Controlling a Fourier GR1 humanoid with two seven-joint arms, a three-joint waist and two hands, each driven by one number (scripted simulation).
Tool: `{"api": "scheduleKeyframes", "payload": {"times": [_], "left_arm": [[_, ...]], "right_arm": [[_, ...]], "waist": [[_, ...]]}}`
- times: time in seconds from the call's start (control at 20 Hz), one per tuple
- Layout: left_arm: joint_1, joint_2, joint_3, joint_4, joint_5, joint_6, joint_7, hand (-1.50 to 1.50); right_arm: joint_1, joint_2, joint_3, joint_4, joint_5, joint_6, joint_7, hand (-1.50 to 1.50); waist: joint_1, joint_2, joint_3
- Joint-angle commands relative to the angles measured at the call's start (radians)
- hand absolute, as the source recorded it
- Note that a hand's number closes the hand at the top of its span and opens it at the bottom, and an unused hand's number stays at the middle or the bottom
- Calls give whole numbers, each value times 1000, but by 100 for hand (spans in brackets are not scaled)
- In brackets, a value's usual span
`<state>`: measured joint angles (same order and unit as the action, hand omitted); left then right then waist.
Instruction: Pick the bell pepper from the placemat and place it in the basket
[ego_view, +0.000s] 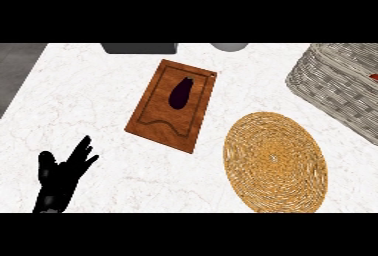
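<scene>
A round woven straw placemat (275, 161) lies at the lower right of the white marble counter, with nothing on it. At the right edge stands a grey wicker basket (332, 90); a small patch of red (373, 77) shows inside it at the picture's border, too little to tell what it is. My left hand (60, 176) rests at the lower left, fingers straight and pointing up, holding nothing. My right hand does not show.
A brown wooden cutting board (171, 104) lies left of the placemat with a dark purple eggplant (180, 94) on it. A dark grey object (140, 47) and a pale rounded object (229, 46) sit at the far edge. The counter's left edge runs past the hand.
</scene>
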<state>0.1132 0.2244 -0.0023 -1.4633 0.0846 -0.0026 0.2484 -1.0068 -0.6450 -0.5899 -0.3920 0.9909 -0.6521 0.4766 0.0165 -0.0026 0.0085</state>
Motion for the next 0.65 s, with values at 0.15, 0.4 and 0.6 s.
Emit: {"api": "scheduleKeyframes", "payload": {"times": [0.15,0.4,0.6], "left_arm": [[43,-27,-14,35,-15,9,28,0],[-12,-34,-3,80,-35,28,30,0],[65,-8,11,-24,-15,16,78,0]], "right_arm": [[11,9,-10,-116,-50,-63,45,-150],[123,-16,-43,-254,-127,-29,47,-150],[236,-21,-47,-419,-158,49,113,-150]], "waist": [[-14,1,-9],[-39,-5,-10],[-53,-14,-10]]}}
